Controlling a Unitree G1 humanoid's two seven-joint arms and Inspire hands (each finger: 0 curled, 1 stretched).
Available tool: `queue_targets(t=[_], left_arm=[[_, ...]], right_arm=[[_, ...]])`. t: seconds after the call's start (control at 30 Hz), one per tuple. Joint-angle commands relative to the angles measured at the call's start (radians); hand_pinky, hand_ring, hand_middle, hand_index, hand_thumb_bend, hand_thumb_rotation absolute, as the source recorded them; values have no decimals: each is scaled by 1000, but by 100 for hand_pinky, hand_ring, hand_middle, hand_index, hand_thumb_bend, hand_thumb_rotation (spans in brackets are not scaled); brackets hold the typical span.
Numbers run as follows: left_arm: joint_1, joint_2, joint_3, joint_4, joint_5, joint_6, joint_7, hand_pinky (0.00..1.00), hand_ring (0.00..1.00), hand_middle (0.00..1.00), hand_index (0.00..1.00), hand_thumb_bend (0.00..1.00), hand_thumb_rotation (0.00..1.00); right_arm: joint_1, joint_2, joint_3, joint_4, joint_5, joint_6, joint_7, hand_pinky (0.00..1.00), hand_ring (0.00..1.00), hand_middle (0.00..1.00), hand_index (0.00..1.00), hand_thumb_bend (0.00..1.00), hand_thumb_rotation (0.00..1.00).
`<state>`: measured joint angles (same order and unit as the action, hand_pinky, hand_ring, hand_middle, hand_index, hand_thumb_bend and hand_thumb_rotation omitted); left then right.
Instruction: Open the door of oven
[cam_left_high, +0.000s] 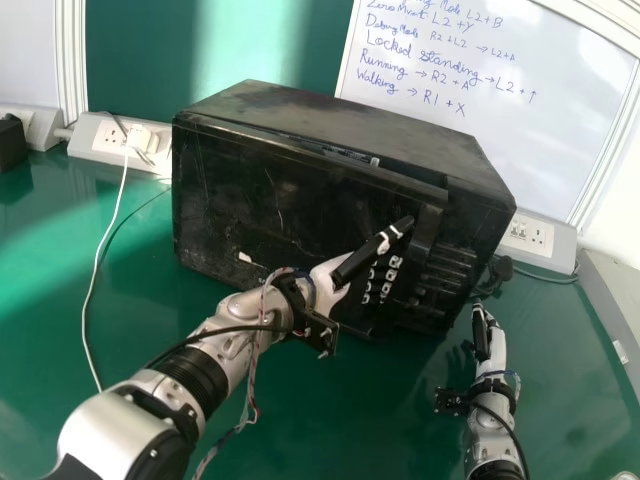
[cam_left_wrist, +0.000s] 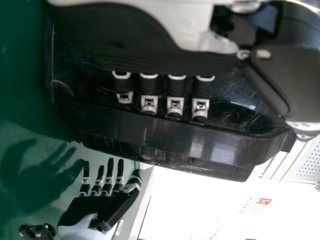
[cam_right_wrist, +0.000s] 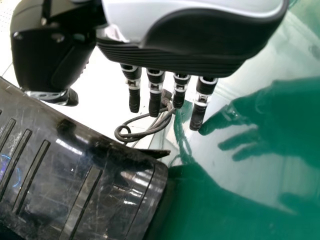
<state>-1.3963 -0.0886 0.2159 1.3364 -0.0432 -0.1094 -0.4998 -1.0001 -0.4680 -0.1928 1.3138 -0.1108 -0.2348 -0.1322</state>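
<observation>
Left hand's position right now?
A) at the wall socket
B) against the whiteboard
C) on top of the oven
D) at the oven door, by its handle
D: the left hand is at the front of the oven door, beside the upright handle.

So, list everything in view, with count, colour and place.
oven: one, black, on the table
oven handle: one, black, on the oven's front
table: one, green, under the oven
whiteboard: one, white with handwriting, behind the oven
wall panel: green, behind the oven; count unclear
socket strips: two, white, at the back left and back right
white cable: one, left of the oven
dark cable: at least one, beside the oven's right end
robot arms: two, silver and black, from the bottom edge
left robot hand: one, white and black, at the handle
right robot hand: one, white and black, right of the oven
</observation>
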Motion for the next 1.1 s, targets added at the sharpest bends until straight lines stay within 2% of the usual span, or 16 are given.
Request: queue_targets(t=[0.0, 0.23, 0.37, 0.47, 0.57, 0.73, 0.83, 0.97, 1.07], left_arm=[[-27, -42, 0, -3, -10, -2, -47, 23, 31, 39, 53, 99, 84], [-23, -43, -1, -5, -10, -10, -72, 16, 22, 31, 44, 98, 84], [-23, -42, 1, -5, -14, -10, -90, 12, 18, 28, 41, 98, 82], [-23, -41, 1, -6, -15, -9, -104, 11, 17, 26, 39, 99, 82], [-22, -39, -5, -6, -10, -17, -117, 10, 15, 24, 36, 100, 82], [-21, -34, -10, -7, -3, -23, -125, 5, 10, 18, 30, 100, 81], [-18, -29, -23, -7, 11, -35, -120, 4, 9, 17, 26, 100, 82], [-14, -25, -31, -8, 14, -47, -143, 3, 8, 15, 21, 100, 84], [-8, -24, -34, -12, 10, -55, -158, 3, 7, 14, 19, 99, 85]], right_arm=[[18, 17, 3, 23, 0, 19, 18, 79, 88, 93, 93, 63, 95], [16, 16, 8, 24, -4, 32, 17, 82, 90, 95, 96, 69, 99], [13, 18, 5, 23, -1, 34, 12, 80, 89, 95, 95, 66, 97], [13, 19, 1, 22, 4, 31, 19, 80, 90, 95, 95, 62, 95], [12, 20, 1, 21, 5, 31, 21, 81, 90, 95, 96, 65, 97], [15, 20, -6, 22, 10, 19, 24, 80, 90, 95, 95, 63, 95], [15, 15, 14, 23, -12, 25, 14, 80, 89, 94, 94, 67, 99], [15, 16, 5, 23, -2, 27, 20, 81, 89, 94, 94, 69, 98], [15, 16, 5, 24, -6, 23, 21, 83, 91, 96, 96, 67, 99]])
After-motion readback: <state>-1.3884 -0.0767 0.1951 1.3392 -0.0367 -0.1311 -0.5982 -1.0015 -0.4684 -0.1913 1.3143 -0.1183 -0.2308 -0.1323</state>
